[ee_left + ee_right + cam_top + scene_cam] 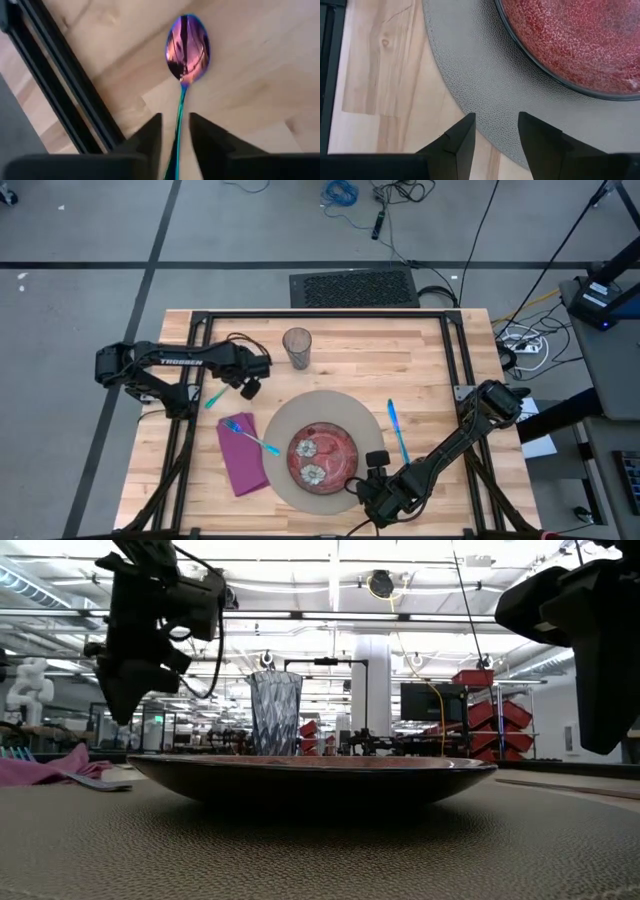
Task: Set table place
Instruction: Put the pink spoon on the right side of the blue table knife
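Note:
A spoon (187,47) with a shiny purple bowl and a teal handle lies flat on the wooden table (430,350), left of the round grey mat (290,415). My left gripper (249,387) hovers open above it. In the left wrist view the handle (177,130) runs through the gap between the fingers, clear of both. The red plate (322,452) sits on the mat. A blue fork (250,435) rests on the purple napkin (243,460). My right gripper (496,117) stands open over the mat's near edge (470,95), holding nothing.
A clear ribbed glass (297,347) stands beyond the mat. A blue knife (398,430) lies right of the plate. Black frame bars (65,80) run along the table's left side close to the spoon.

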